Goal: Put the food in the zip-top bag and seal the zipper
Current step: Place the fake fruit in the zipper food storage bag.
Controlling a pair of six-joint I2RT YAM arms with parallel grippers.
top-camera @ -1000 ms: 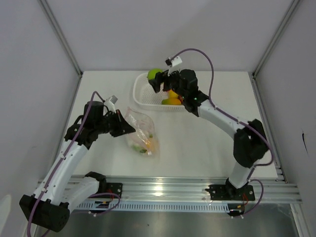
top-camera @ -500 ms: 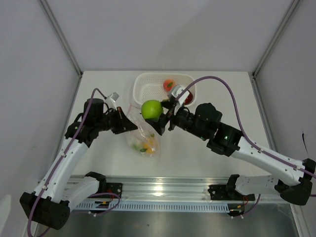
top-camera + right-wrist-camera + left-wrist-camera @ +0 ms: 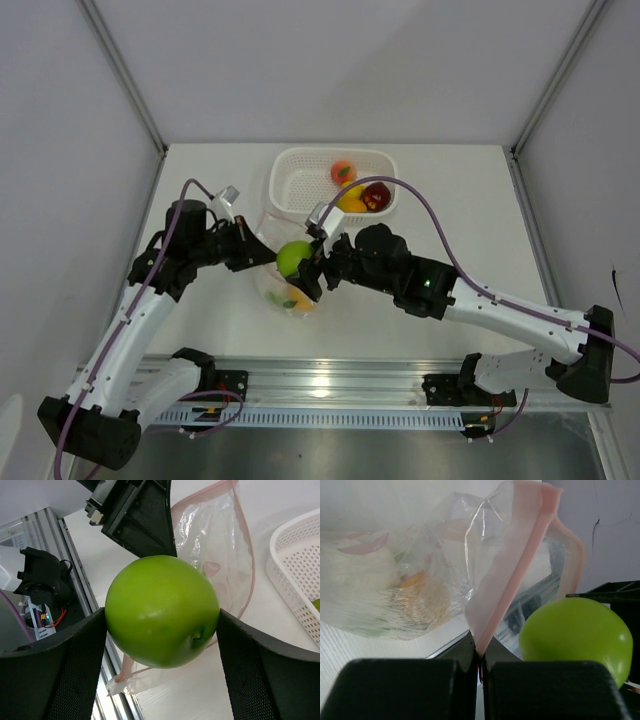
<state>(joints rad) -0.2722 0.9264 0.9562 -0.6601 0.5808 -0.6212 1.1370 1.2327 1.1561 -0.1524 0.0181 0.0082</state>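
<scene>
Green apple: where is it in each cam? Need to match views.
Top external: green apple left of centre, at the mouth of the bag.
Left wrist: lower right, beside the bag's pink strip.
Right wrist: dead centre, gripped in the right claw.
Shared landmark: the clear bag, behind the apple in every view.

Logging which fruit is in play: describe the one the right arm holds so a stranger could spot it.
Start at the clear zip-top bag mid-table. At its open mouth, the right gripper holds a green apple, the only solid green fruit; those in the white basket are red, orange and yellow.
</scene>
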